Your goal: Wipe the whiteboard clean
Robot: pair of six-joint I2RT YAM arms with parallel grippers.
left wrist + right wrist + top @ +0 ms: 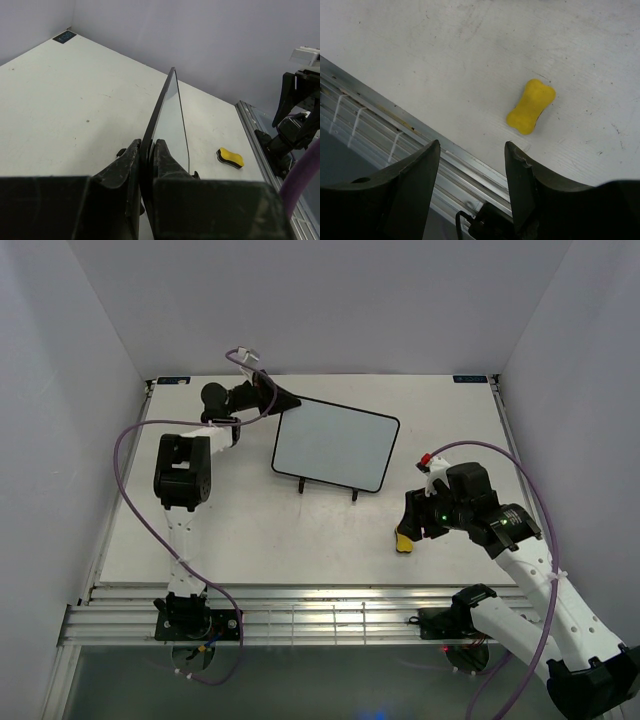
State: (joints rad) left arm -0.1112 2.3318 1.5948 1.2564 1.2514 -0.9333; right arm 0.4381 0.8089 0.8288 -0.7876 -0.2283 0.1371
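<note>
The whiteboard (337,444) stands tilted at the table's middle back, its surface blank. My left gripper (290,400) is shut on its upper left edge; in the left wrist view the board's thin black frame (159,107) runs edge-on between the shut jaws of that gripper (147,146). The yellow eraser (403,542) lies on the table near the front right, and shows in the left wrist view (230,157) and the right wrist view (531,106). My right gripper (415,525) is open and empty, just above and beside the eraser; its jaws stand apart in the right wrist view (472,150).
The board has two short black feet (352,495) at its lower edge. An aluminium rail (330,600) runs along the table's front edge, also in the right wrist view (395,127). White walls enclose the table on three sides.
</note>
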